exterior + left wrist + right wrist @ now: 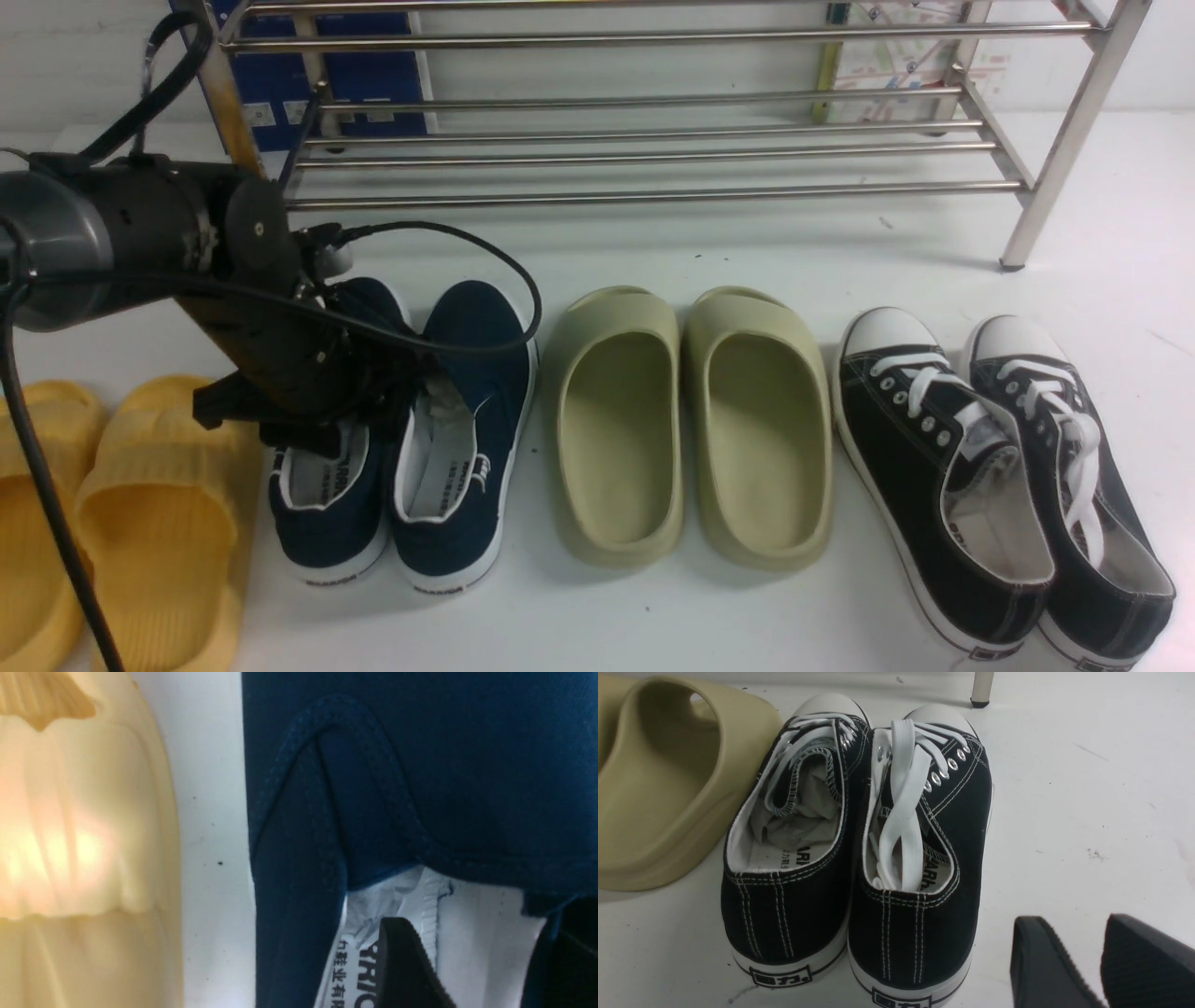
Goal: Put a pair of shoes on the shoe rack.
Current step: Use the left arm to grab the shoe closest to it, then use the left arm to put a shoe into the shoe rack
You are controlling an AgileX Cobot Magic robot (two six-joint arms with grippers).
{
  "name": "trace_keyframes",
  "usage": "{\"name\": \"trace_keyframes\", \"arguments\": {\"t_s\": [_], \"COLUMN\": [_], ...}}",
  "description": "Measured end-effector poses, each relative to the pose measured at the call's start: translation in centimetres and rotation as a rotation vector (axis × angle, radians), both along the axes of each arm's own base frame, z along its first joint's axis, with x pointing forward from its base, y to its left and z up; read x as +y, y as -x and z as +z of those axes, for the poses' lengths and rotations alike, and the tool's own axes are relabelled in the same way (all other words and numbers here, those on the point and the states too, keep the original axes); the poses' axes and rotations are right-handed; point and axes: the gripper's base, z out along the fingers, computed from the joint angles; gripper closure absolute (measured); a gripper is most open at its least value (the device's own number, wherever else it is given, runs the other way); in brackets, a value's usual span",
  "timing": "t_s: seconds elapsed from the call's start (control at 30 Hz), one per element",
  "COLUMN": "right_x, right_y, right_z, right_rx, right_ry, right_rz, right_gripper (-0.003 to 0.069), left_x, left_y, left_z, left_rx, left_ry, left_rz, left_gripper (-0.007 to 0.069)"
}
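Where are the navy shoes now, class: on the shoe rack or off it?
Off it. Both navy shoes stand upright on the white surface in front of the shoe rack.

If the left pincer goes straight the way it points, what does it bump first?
Probably the white lining inside the navy blue canvas slip-on shoe beside the yellow rubber slipper; the left pincer points into its opening, though depth is unclear.

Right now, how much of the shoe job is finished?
Nothing is done yet: the shoe rack holds no shoes. The left hand is down in the navy shoes, one finger inside, not closed on them. The right hand hovers open beside the black sneakers. Grabbing, lifting and placing the pair are left.
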Motion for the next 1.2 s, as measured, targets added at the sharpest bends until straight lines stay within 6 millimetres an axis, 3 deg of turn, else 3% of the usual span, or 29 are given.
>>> {"name": "trace_keyframes", "arguments": {"t_s": [0.2,0.47,0.7,0.97,1.2], "right_x": [0.0,0.0,0.0,0.0,0.0], "right_y": [0.0,0.0,0.0,0.0,0.0], "right_z": [0.0,0.0,0.0,0.0,0.0], "right_rx": [0.000,0.000,0.000,0.000,0.000], "right_ry": [0.000,0.000,0.000,0.000,0.000], "right_rz": [0.000,0.000,0.000,0.000,0.000], "right_gripper": [0.0419,0.0419,0.0419,0.0419,0.0419], "left_x": [-0.3,-0.4,-0.2,-0.2,-0.4], "left_y": [-0.4,-0.6,-0.8,-1.1,-1.8], "left_z": [-1.4,-0.6,1.7,7.8,10.1], "left_rx": [0.038,0.069,0.084,-0.072,-0.134], "left_ry": [0.029,0.013,-0.026,-0.013,-0.003], "left_rz": [0.023,-0.008,-0.039,-0.046,-0.067], "left_gripper": [0.0380,0.0625,0.0627,0.0627,0.0627]}}
